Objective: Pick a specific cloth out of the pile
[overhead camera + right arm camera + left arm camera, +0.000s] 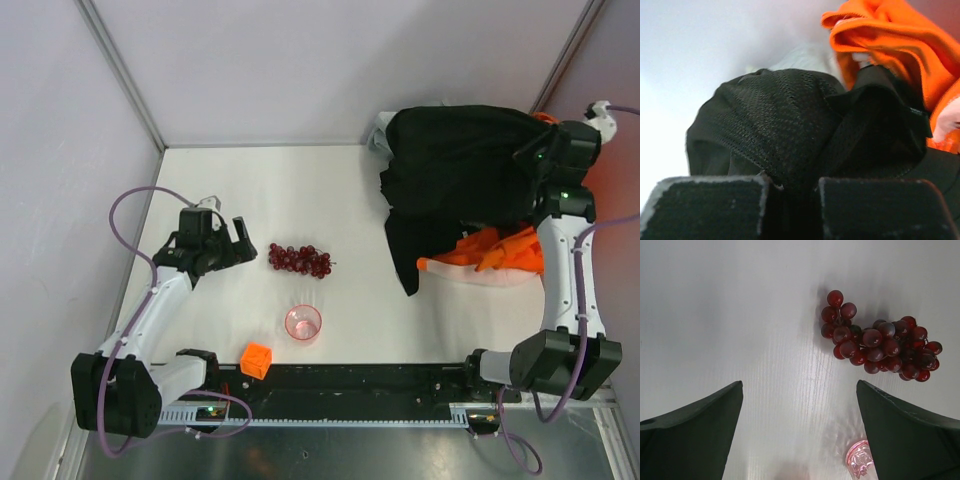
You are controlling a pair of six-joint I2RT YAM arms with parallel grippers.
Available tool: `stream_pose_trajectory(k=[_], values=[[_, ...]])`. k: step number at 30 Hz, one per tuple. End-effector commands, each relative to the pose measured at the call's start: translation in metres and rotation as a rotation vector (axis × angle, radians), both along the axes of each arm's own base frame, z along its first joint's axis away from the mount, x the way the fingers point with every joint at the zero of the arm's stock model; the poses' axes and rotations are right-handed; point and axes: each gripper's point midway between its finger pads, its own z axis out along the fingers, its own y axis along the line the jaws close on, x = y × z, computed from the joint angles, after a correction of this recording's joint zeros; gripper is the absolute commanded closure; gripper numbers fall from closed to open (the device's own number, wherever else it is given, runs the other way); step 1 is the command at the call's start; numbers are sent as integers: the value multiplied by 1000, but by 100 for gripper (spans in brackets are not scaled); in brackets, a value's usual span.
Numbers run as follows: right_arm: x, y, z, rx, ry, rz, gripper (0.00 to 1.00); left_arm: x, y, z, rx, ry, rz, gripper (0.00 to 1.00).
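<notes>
My right gripper [527, 155] is shut on a fold of the large black mesh garment [455, 165] at the back right and holds it up, so it drapes over the pile [470, 255]. In the right wrist view the black mesh [780, 120] is pinched between my fingers [710, 210], with the bright orange garment [895, 40] behind it. The orange garment [500, 250] and a pale piece [470, 275] lie under the black one. The small black cloth does not show apart from the large garment. My left gripper [243, 242] is open and empty over the table, left of the grapes.
A bunch of dark red grapes [299, 260] lies mid-table and also shows in the left wrist view [880, 347]. A pink transparent cup [303, 323] and an orange cube [257, 359] sit near the front rail. White walls enclose the table at the back and sides.
</notes>
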Motion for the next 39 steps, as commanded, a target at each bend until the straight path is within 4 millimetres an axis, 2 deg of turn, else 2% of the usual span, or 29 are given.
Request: stream_pose_trajectory(k=[1,3,5,8,10,12,15,19,22,24,25,29,31,36,39], values=[[-35,-84,45,-200,-27,-336,100,10,-5,17,-23,-39,-22,0],[-35,-98,5,-159,97,-354,100,10,-5,17,-26,-39,-21,0],[-34,-98,-47,-101,252,-329,100,10,-7,18,-35,-39,-28,0],[-35,-85,-133,0,470,-255,100,11,-11,21,-51,-45,-39,0],[-43,-71,-196,62,610,-199,100,10,-13,23,-62,-48,-50,0],[-52,-57,-248,117,714,-150,100,9,-16,25,-72,-54,-62,0],[-62,-37,-303,198,835,-51,100,9,-19,28,-87,-64,-75,0],[-62,-13,-338,280,896,88,99,9,-21,32,-97,-78,-85,0],[-64,-5,-347,303,917,132,96,10,-22,33,-99,-83,-93,0],[-62,-3,-337,287,897,152,93,10,-22,34,-99,-88,-95,0],[-61,-3,-331,276,881,158,82,10,-22,35,-99,-91,-94,0],[-61,-4,-282,187,785,155,40,11,-23,38,-102,-105,-98,0],[-64,-3,-255,148,733,146,27,11,-23,37,-100,-105,-96,0],[-78,8,-197,86,605,135,6,12,-23,38,-100,-108,-97,0],[-90,21,-170,56,545,155,1,12,-23,39,-103,-112,-98,0]])
